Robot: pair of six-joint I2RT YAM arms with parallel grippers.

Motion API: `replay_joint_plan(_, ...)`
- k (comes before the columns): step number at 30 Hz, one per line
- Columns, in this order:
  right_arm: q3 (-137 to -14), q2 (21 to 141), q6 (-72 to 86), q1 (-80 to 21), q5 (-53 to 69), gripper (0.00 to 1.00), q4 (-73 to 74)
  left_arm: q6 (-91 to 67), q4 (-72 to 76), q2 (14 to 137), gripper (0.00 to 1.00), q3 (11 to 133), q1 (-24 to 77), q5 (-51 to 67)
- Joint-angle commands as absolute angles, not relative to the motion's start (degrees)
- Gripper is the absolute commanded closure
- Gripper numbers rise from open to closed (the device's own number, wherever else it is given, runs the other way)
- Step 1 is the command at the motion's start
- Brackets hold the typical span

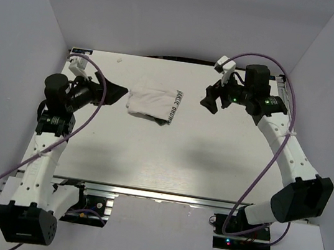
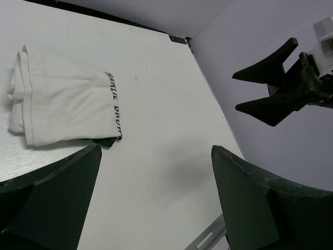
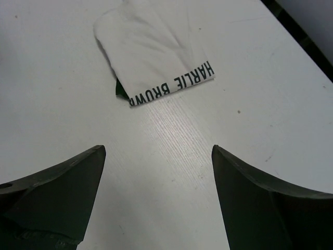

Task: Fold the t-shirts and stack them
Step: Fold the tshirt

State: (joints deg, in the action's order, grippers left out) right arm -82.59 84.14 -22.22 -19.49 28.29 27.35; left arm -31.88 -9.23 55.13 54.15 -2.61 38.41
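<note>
Toward the back left of the desk (image 1: 211,163), we see the t-shirt (image 1: 153,104) folded into a bundle. Our left gripper (image 1: 116,92) and right gripper (image 1: 211,100) both gape wide, holding nothing. Folding looks done; no other shirt visible to stack.

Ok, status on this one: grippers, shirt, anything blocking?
Left gripper open, empty. Right gripper open, empty. White t-shirt folded, lying between them. Nothing in the way.

I see my left hand (image 2: 156,151) spread wide over the desk (image 2: 171,94), the folded t-shirt (image 2: 62,99) lying upper left, and the right hand (image 2: 235,92) agape at far right
</note>
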Motion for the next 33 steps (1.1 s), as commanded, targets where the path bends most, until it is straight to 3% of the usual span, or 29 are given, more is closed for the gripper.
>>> replay_joint_plan(1,-81.30,80.52,-20.57,-18.55,24.53,0.11,27.51,-32.25,-10.90,52.04,0.02,52.56,-2.72,36.55)
replay_joint_plan(17,-76.29,74.44,-10.73,-18.46,16.26,0.11,26.19,-33.58,-12.74,47.46,0.02,52.56,-2.72,39.64)
replay_joint_plan(33,-75.41,74.18,-8.26,-18.46,15.91,0.11,25.14,-33.05,-13.62,47.20,0.02,52.56,-2.81,39.46)
